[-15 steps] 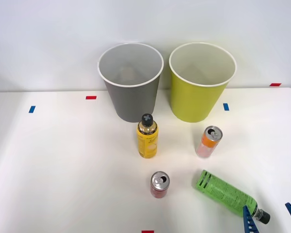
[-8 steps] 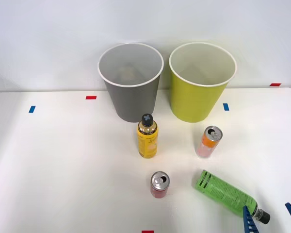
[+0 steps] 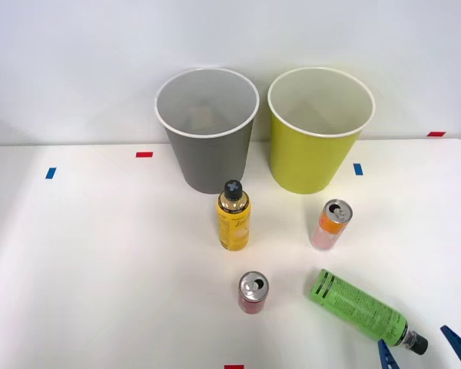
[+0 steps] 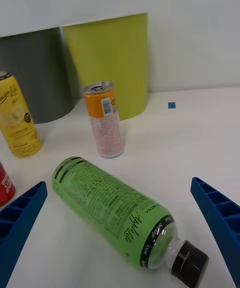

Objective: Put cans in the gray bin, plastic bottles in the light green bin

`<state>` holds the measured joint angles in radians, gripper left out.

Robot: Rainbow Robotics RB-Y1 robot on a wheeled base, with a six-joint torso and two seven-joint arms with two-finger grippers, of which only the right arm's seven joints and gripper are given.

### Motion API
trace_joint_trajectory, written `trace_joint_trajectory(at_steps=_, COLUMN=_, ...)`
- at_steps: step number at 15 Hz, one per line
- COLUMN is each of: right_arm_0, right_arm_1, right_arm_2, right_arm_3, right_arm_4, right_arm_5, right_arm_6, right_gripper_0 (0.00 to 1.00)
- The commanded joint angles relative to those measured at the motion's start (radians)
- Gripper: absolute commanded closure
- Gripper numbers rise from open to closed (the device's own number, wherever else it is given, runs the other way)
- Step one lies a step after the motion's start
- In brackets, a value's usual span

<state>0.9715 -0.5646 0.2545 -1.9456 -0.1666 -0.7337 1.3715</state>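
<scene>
right gripper [image 3: 423, 350]: fingers spread wide, nothing between them. From here I've got it low over the near right corner of the table [image 3: 100, 254], with the capped end of the green bottle below and ahead of the two blue fingers [image 4: 220, 218].
green bottle [image 3: 359, 305]: lying on its side, black cap toward me, base pointing at the yellow bottle.
yellow bottle [image 3: 233, 216]: upright, just in front of the gray bin [image 3: 207, 129].
red can [image 3: 253, 291]: upright, near the front edge, well apart from the green bottle.
light green bin [image 3: 319, 129]: at the back, just beside the gray one.
how it'll handle: my guess is light thin plastic with a slick printed label. It's round, so it'll probably roll if nudged.
where I'd grab: across the labelled body, not the narrow neck.
hard to tell: no idea if the bottles are full, and all of the gripper but the fingertips is cut off at the front view's edge.
hidden: the bins' inside bottoms are mostly out of sight.
</scene>
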Motion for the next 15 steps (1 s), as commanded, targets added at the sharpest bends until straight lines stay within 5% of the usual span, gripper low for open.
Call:
trace_joint_trajectory(at_steps=1, right_arm_0=0.003, right_arm_1=-0.158, right_arm_2=-0.017, right_arm_3=-0.093, right_arm_4=0.015, right_arm_5=0.108, right_arm_6=0.018, right_gripper_0=0.0)
trace_joint_trajectory(at_steps=7, right_arm_0=-0.001, right_arm_1=-0.331, right_arm_2=-0.081, right_arm_3=-0.289, right_arm_4=0.015, right_arm_5=0.392, right_arm_6=0.04, right_gripper_0=0.0)
trace_joint_trajectory(at_steps=15, right_arm_0=-0.114, right_arm_1=-0.523, right_arm_2=-0.173, right_arm_3=-0.636, right_arm_4=0.007, right_arm_5=1.154, right_arm_6=0.015, right_gripper_0=0.0)
